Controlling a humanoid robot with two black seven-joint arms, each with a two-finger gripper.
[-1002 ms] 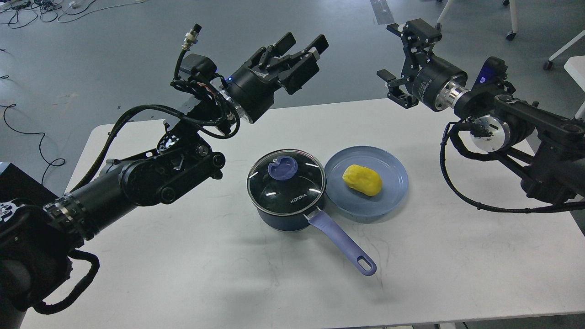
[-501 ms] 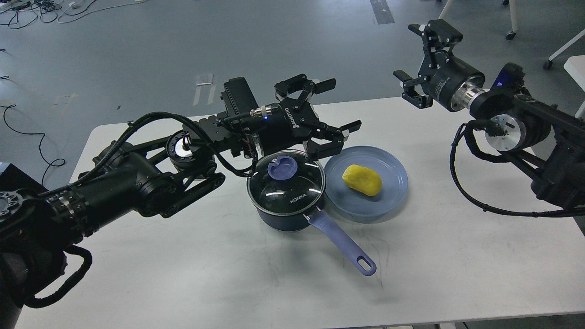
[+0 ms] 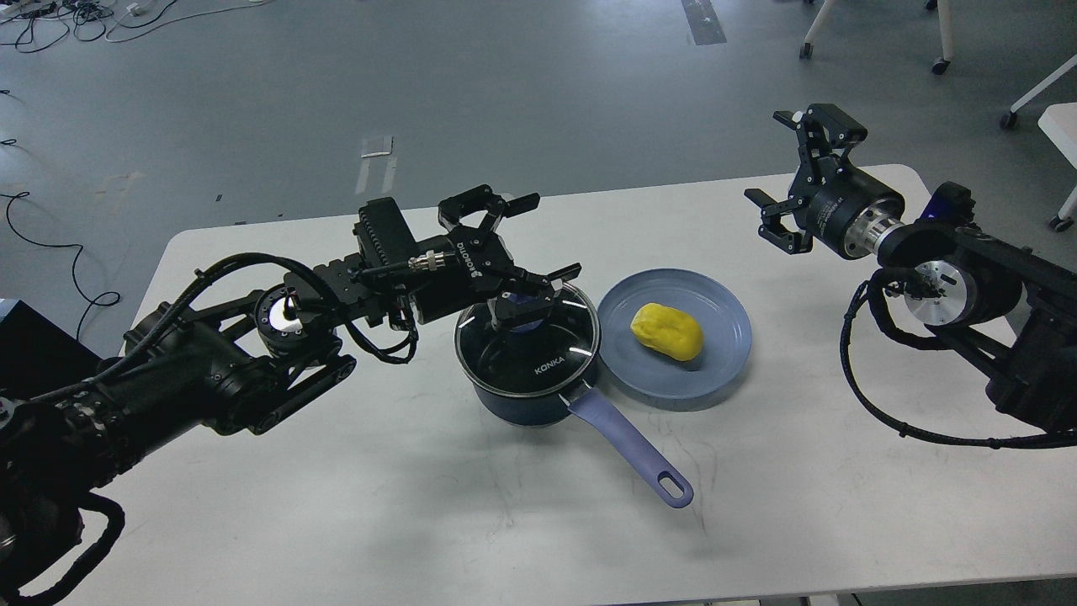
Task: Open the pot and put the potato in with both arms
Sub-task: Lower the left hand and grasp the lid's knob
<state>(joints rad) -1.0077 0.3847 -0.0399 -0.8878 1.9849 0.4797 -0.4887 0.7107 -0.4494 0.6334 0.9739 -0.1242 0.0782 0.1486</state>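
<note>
A dark blue pot (image 3: 513,404) with a lavender handle (image 3: 629,444) stands mid-table, its glass lid (image 3: 538,358) on. My left gripper (image 3: 545,246) is open and low over the lid's far side. One of its fingers (image 3: 517,308) covers most of the lavender knob (image 3: 533,298). I cannot tell whether it touches the knob. A yellow potato (image 3: 666,331) lies on a blue plate (image 3: 715,370) just right of the pot. My right gripper (image 3: 789,178) is open and empty, in the air above the table's far right, well apart from the plate.
The white table (image 3: 336,488) bears only the pot and plate. My left arm (image 3: 219,370) stretches across the table's left half. My right arm (image 3: 968,286) hangs over the right edge. Chair legs (image 3: 942,42) and cables (image 3: 50,17) are on the floor beyond.
My left gripper has swung down and left from high above the table onto the pot's lid. My right gripper has moved right and down, away from the table's middle.
</note>
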